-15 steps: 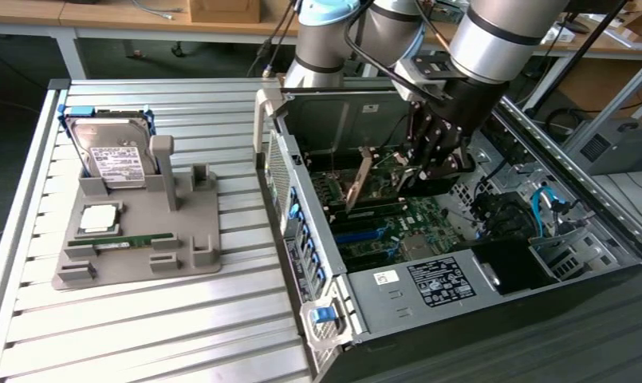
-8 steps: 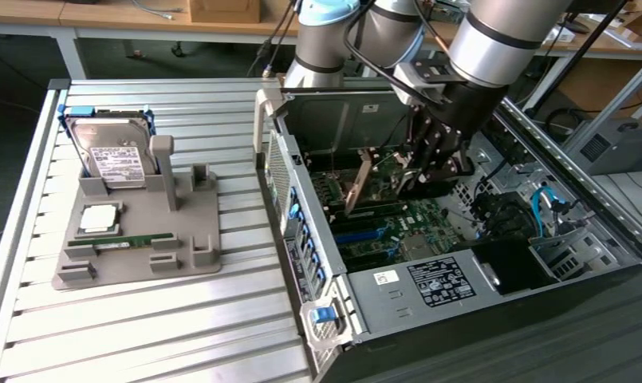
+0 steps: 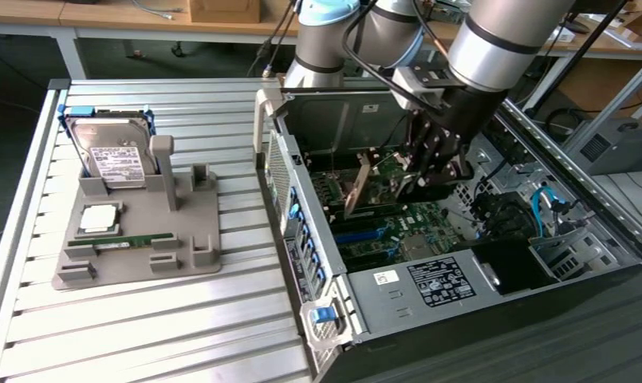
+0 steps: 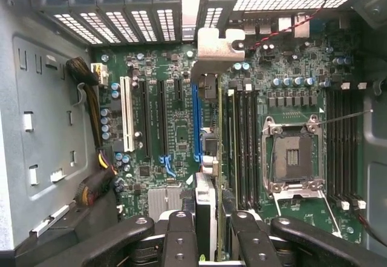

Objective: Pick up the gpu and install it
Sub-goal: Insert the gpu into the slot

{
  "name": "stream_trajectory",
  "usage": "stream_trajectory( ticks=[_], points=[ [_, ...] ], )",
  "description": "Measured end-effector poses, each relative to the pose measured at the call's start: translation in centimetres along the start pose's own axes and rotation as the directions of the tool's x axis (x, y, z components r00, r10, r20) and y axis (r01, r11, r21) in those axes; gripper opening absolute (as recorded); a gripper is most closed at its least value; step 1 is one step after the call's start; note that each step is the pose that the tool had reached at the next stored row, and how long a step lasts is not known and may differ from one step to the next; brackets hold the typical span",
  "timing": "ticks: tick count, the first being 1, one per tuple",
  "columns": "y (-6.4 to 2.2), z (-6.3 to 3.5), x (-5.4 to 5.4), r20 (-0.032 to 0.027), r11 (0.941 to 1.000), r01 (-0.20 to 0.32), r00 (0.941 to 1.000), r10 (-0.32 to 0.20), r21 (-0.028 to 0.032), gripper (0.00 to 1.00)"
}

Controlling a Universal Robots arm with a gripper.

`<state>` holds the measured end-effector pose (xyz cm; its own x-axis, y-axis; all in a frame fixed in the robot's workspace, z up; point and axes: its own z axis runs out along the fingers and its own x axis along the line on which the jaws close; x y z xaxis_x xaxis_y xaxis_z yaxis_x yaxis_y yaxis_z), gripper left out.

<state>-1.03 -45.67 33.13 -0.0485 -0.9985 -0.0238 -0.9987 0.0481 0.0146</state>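
Observation:
The gpu (image 4: pixel 208 158) shows edge-on in the wrist view, a thin dark green card with its pale metal bracket (image 4: pixel 214 43) at the case's rear slots. My gripper (image 4: pixel 211 227) is shut on the card's near end, one black finger on each side. The card stands upright over the motherboard (image 4: pixel 175 128), beside the long blue slot (image 4: pixel 195 118); whether it sits in a slot I cannot tell. In the exterior view the gripper (image 3: pixel 432 177) reaches down inside the open computer case (image 3: pixel 299 207), with the gpu (image 3: pixel 356 191) upright under it.
A grey holder (image 3: pixel 139 239) on the slatted table carries a hard drive (image 3: pixel 110 155), a processor (image 3: pixel 100 217) and a RAM stick (image 3: pixel 135 239). Inside the case are the processor socket (image 4: pixel 294 155), cable bundles (image 4: pixel 97 176) and the power supply (image 3: pixel 440 281).

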Motion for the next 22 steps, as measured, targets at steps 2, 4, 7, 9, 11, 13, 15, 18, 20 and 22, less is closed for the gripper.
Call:
stream_trajectory(
  ticks=[2,4,7,9,11,13,15,18,20,22],
  points=[
    [0.04,0.05,0.07,-0.0001,1.0000,0.000,1.0000,0.000,0.0000,0.27],
    [0.08,0.10,0.15,0.0000,1.0000,0.000,1.0000,0.000,0.0000,0.27],
    [0.19,0.20,0.30,-0.0001,1.0000,0.000,1.0000,0.000,-0.0001,0.27],
    [0.24,0.25,0.36,0.0000,1.0000,0.000,1.0000,0.000,0.0000,0.27],
    [0.32,0.31,0.44,0.0000,1.0000,0.000,1.0000,0.000,0.0000,0.27],
    [0.40,0.38,0.52,0.0001,1.0000,0.000,1.0000,0.000,0.0000,0.27],
    [0.47,0.43,0.58,0.0000,1.0000,0.000,1.0000,0.000,-0.0001,0.27],
    [0.63,0.52,0.69,0.0000,1.0000,0.000,1.0000,0.000,0.0000,0.27],
    [0.70,0.58,0.73,0.0000,1.0000,0.000,1.0000,0.000,-0.0001,0.27],
    [0.75,0.66,0.75,-0.0002,1.0000,0.000,1.0000,0.000,-0.0001,0.27]
  ],
)
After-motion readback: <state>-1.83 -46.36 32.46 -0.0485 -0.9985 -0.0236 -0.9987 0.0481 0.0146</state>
